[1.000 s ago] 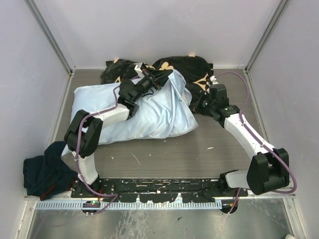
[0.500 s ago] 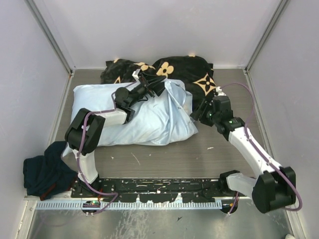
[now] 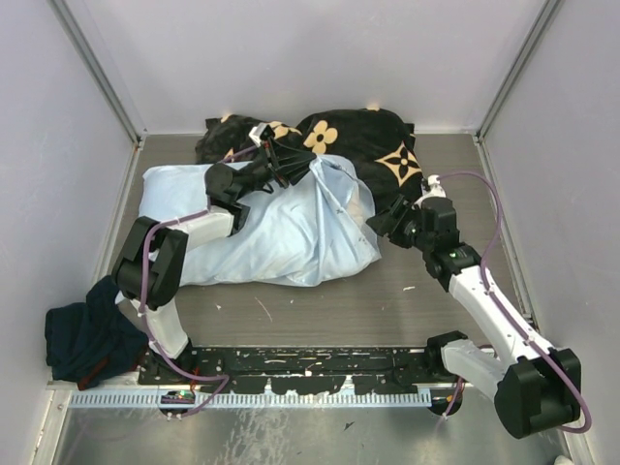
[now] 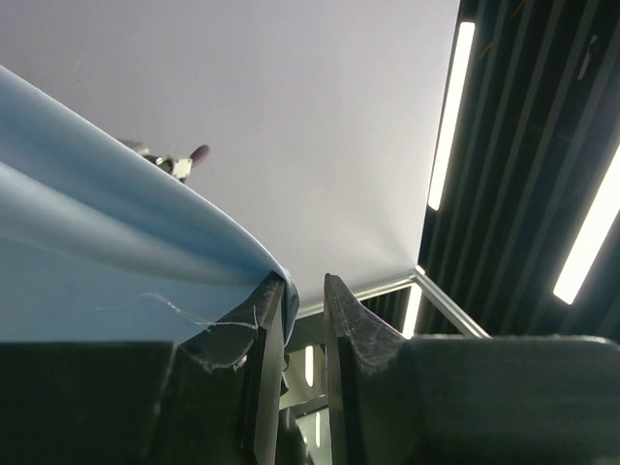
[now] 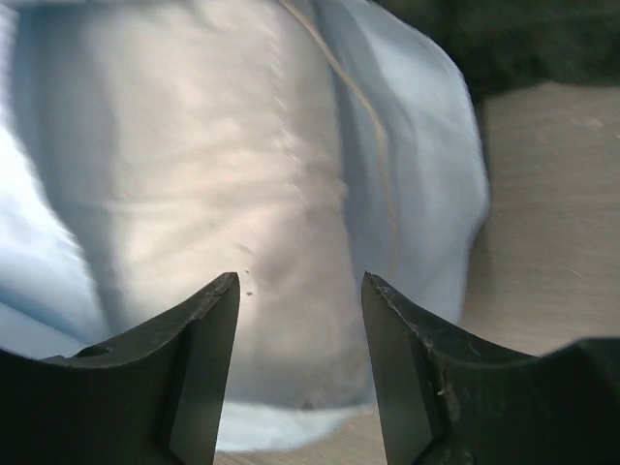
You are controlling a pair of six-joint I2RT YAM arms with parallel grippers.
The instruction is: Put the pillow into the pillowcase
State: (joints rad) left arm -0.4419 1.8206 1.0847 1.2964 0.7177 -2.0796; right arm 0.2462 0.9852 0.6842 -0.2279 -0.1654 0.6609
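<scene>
Right end effector (image 5: 300, 281) gapes empty at the pillow (image 5: 223, 165), nearly all inside the pillowcase (image 5: 426, 174); left end effector (image 4: 304, 283) narrow, holding the pillowcase's edge; last end looks uncovered.

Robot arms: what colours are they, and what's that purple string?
The left arm and right arm have white links and chunky black joints. The purple string is a cable running along each. The left gripper and right gripper have two black fingers each.
</scene>
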